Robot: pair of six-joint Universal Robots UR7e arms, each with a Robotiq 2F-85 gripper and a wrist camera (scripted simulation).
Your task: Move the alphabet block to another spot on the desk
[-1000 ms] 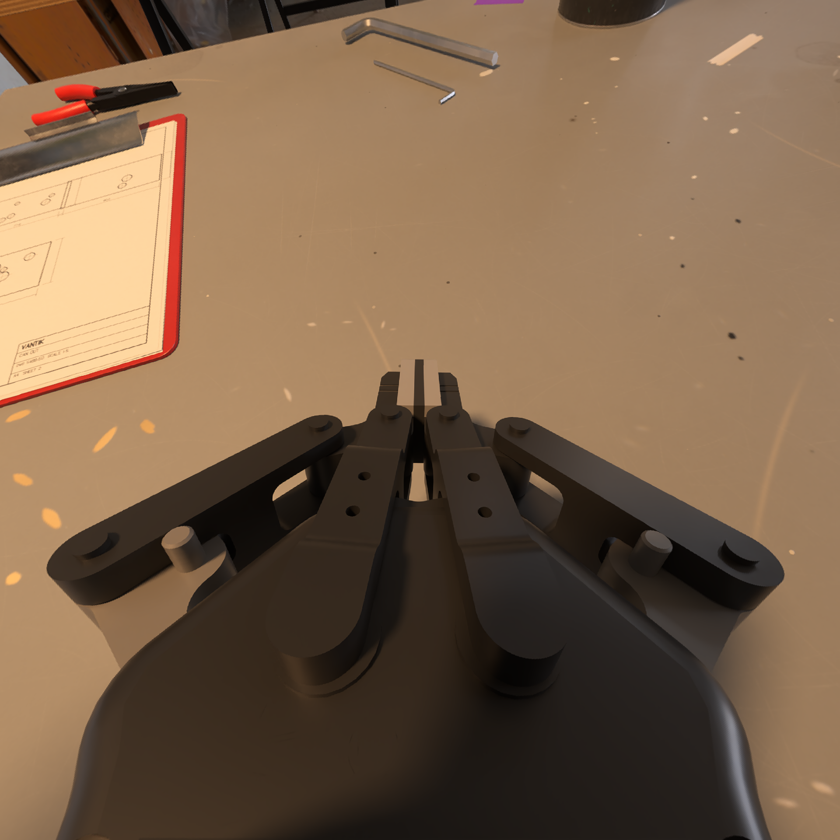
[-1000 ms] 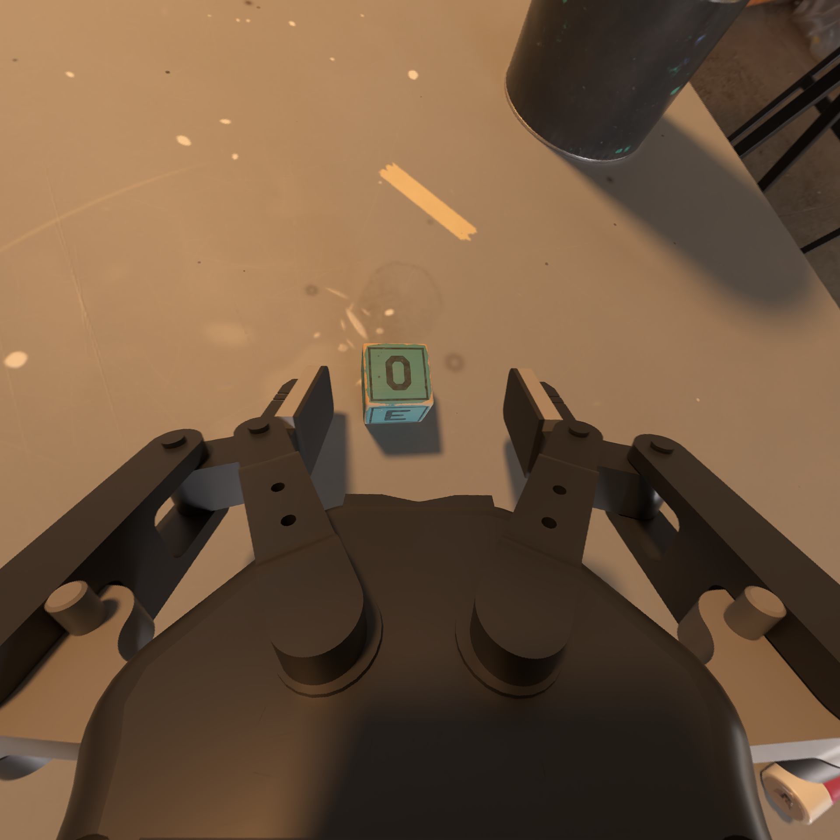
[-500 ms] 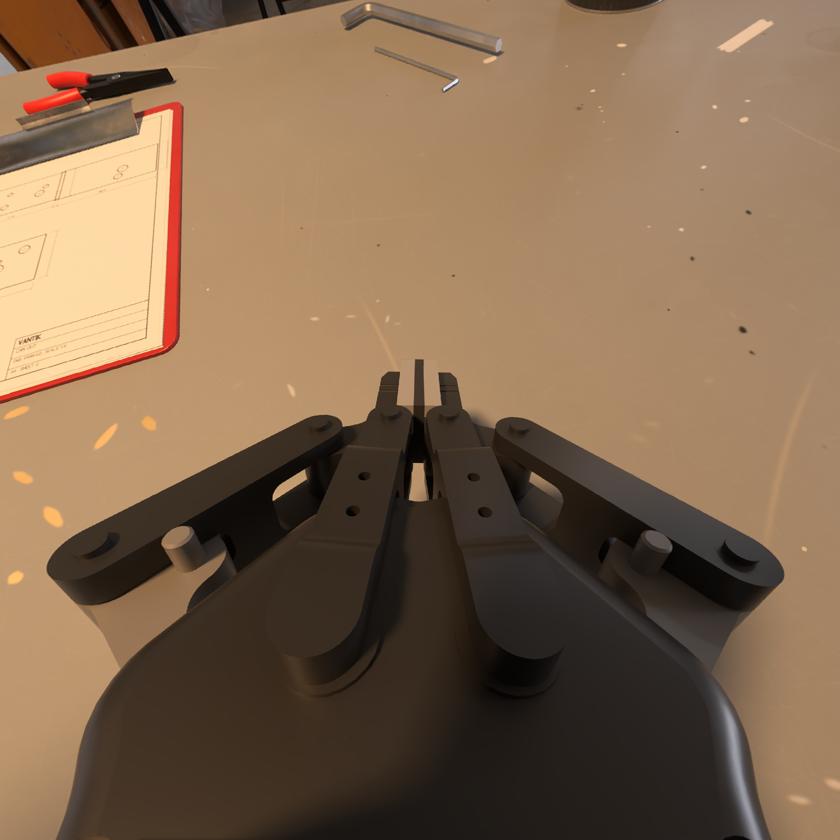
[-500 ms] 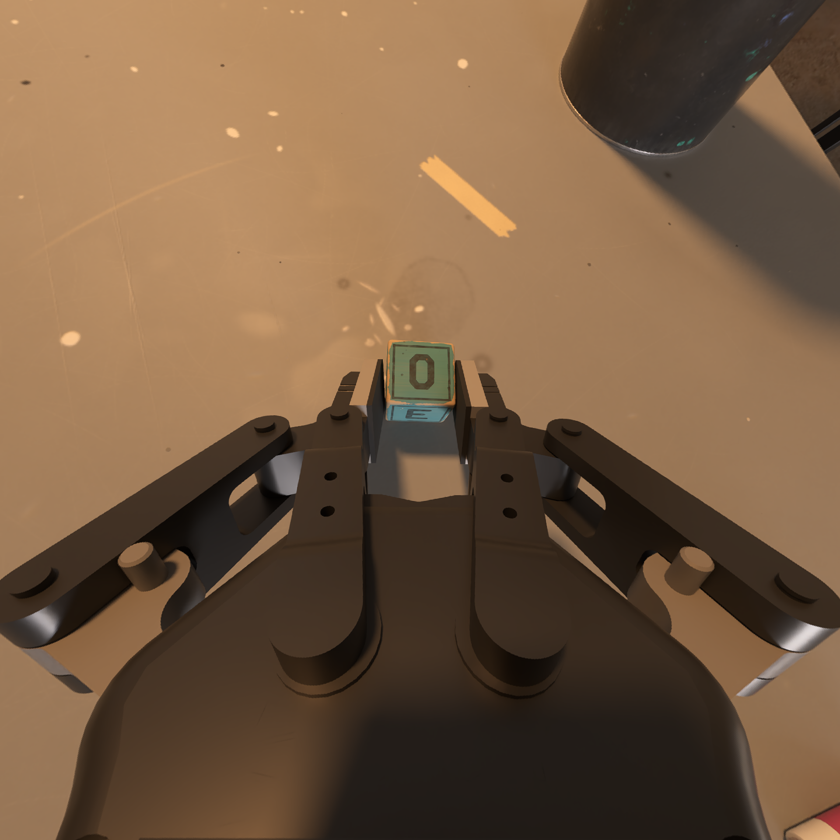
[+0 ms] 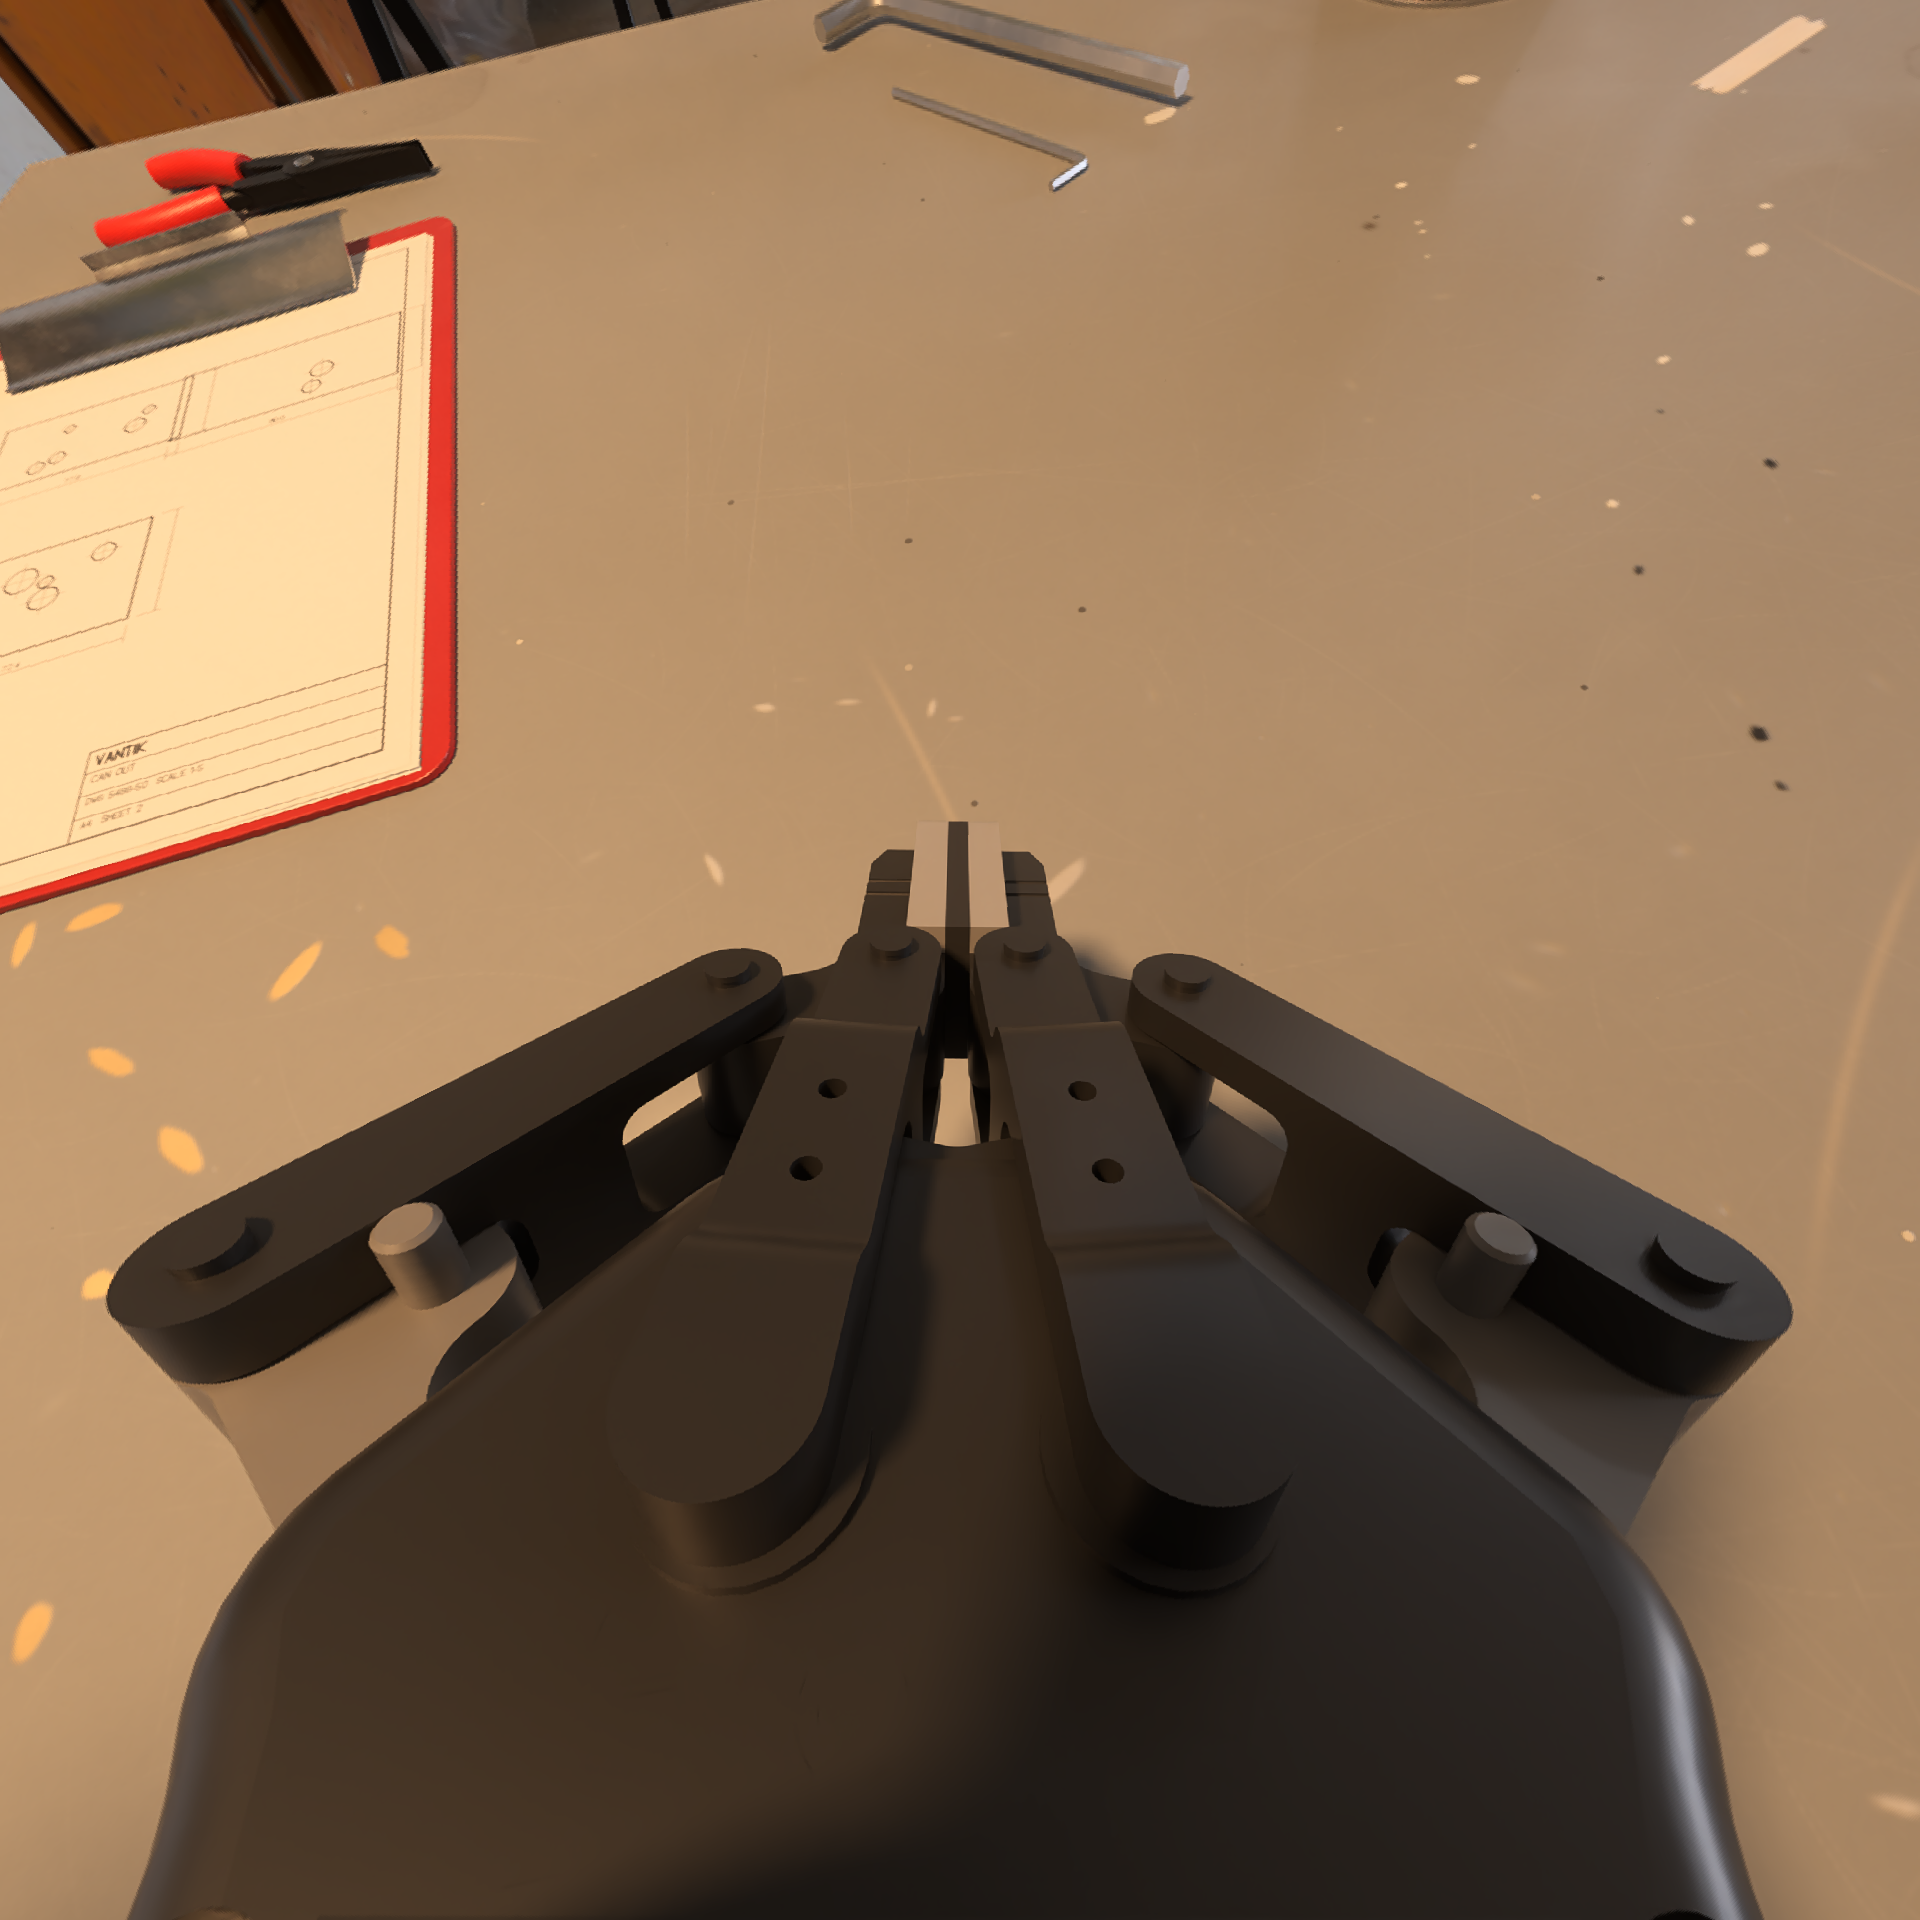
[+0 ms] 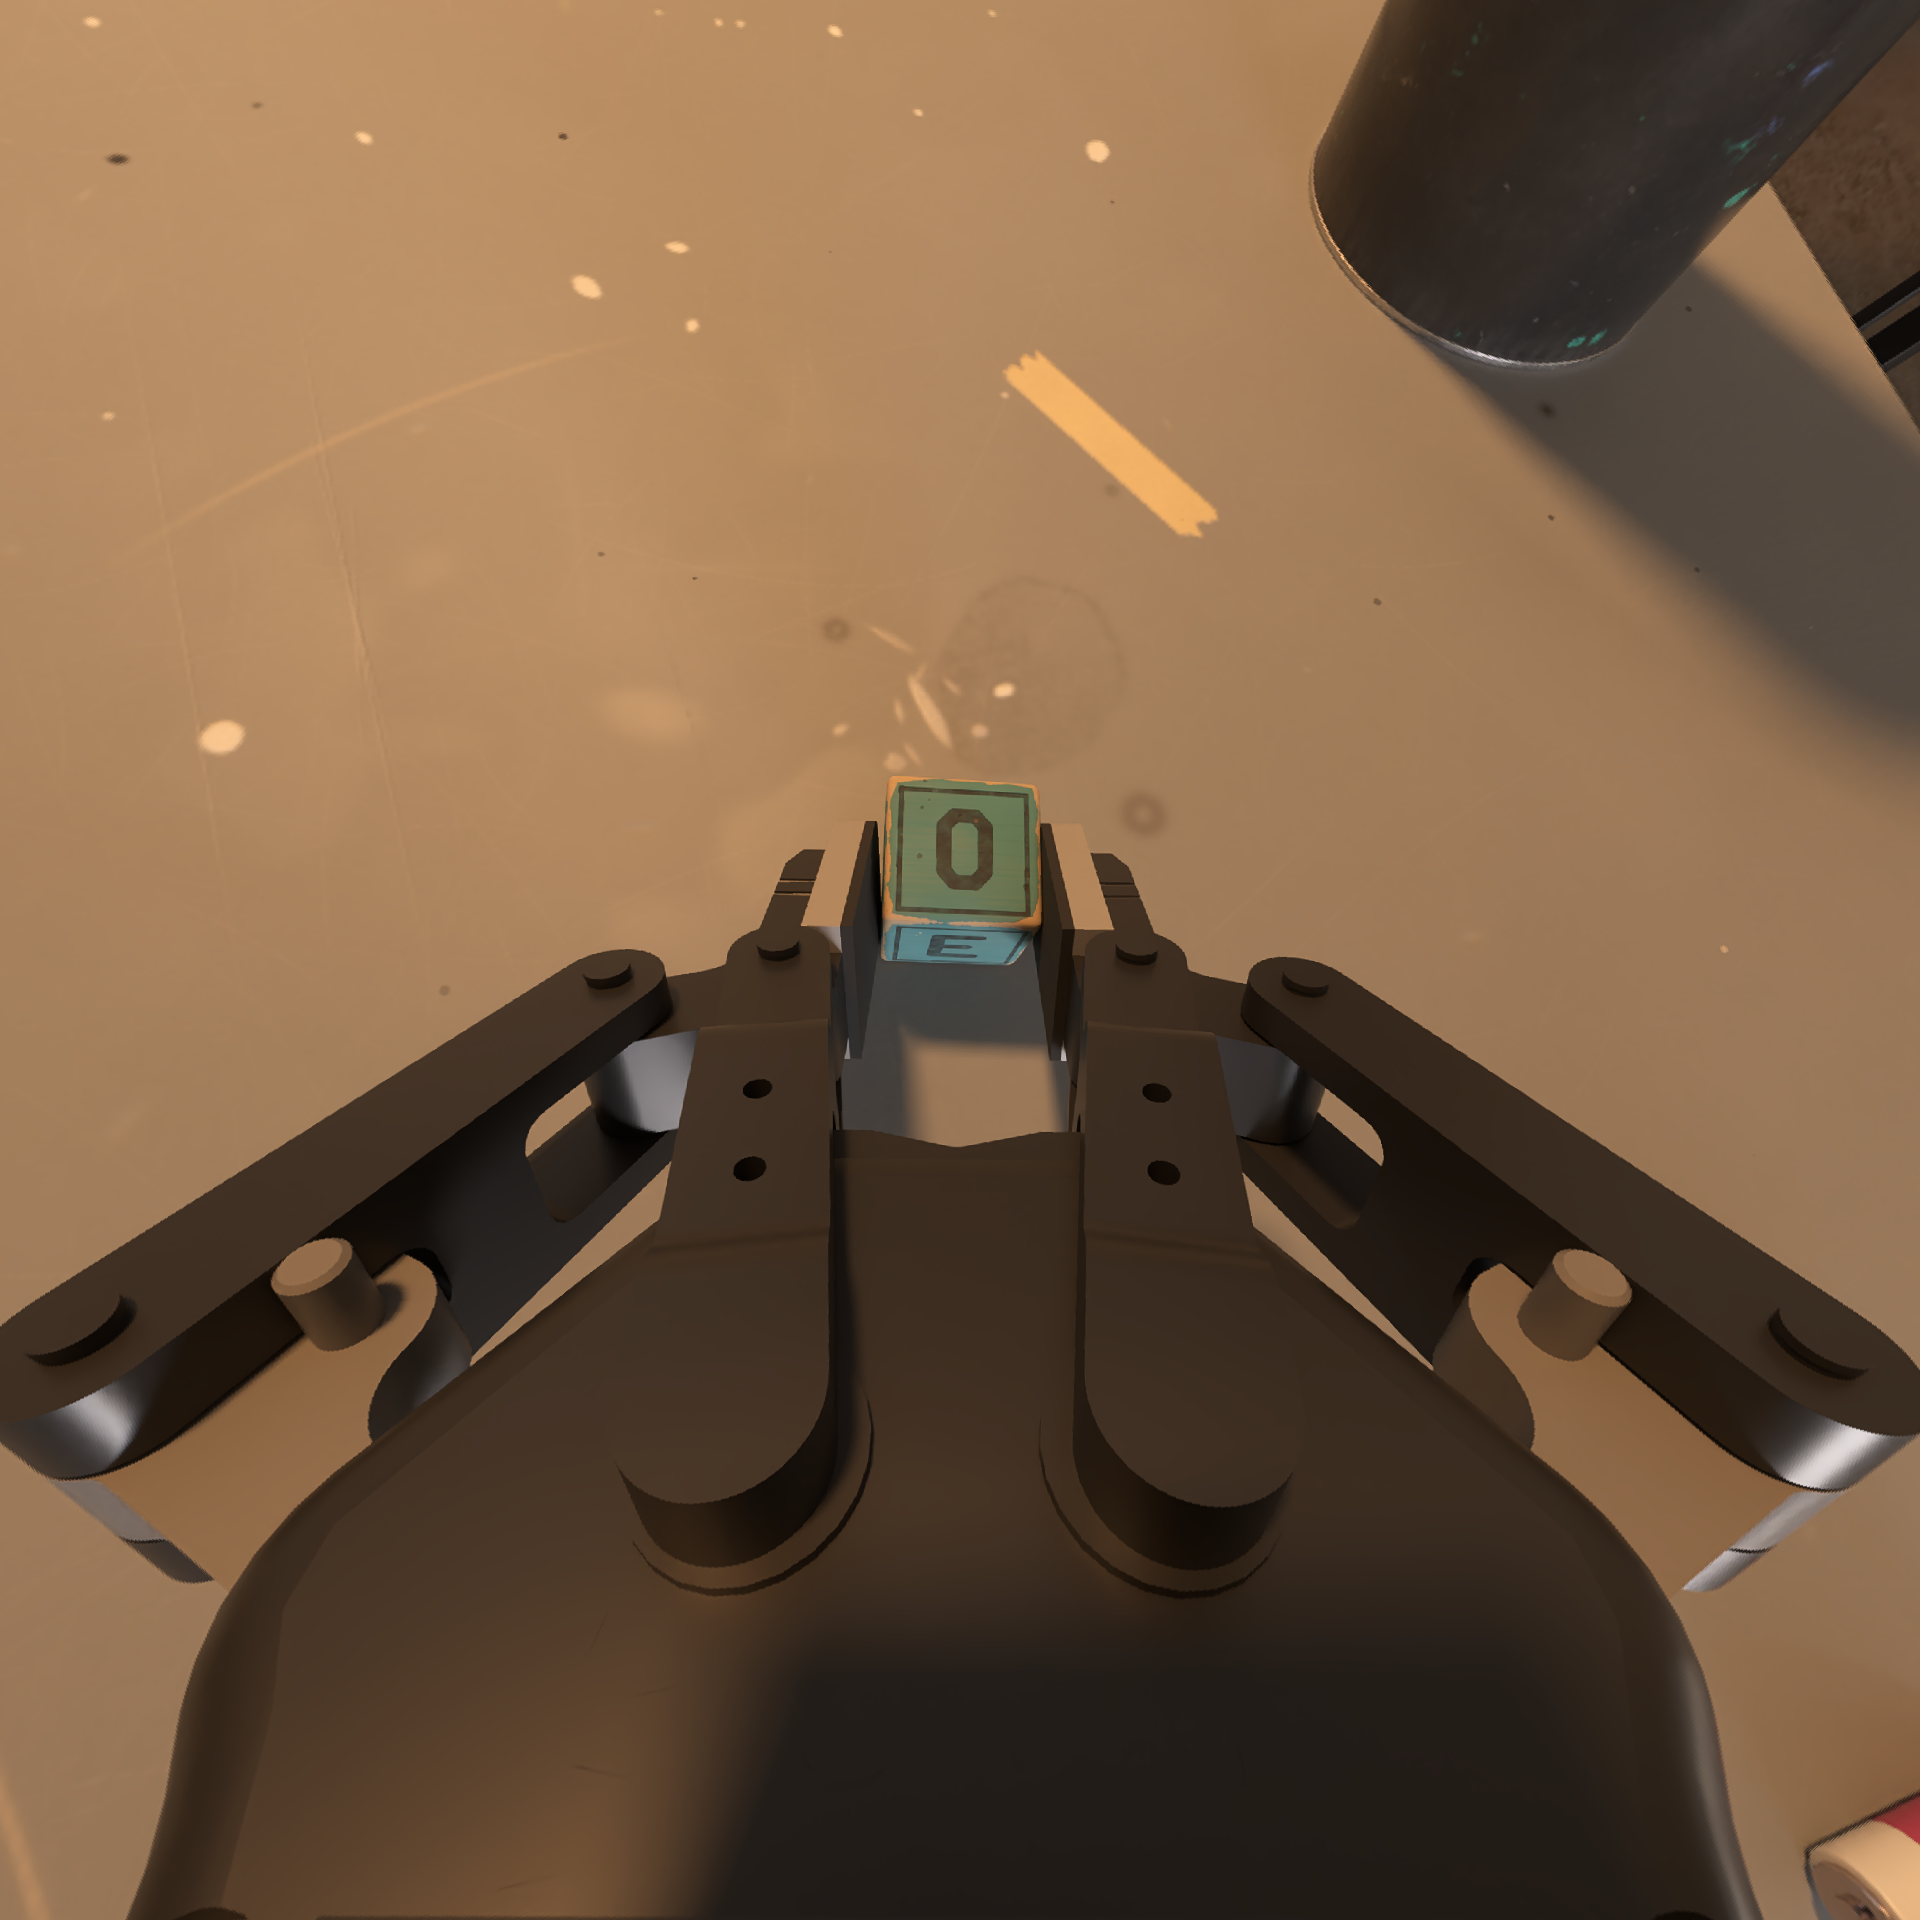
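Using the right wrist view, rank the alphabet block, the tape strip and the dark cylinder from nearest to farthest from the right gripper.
1. alphabet block: between the jaws of the right gripper.
2. tape strip: flat on the desk ahead, slightly right.
3. dark cylinder: far upper right, near the desk edge.

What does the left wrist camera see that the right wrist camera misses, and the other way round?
Only the left wrist view shows the red clipboard with a drawing sheet, the red-handled pliers, two metal hex keys and the left gripper, fingers pressed together, holding nothing.

Only the right wrist view shows the small green-and-blue alphabet block clamped in the right gripper, and more than the bottom edge of a dark metal cylinder.

Both show the same speckled tan desk and a strip of tan tape.
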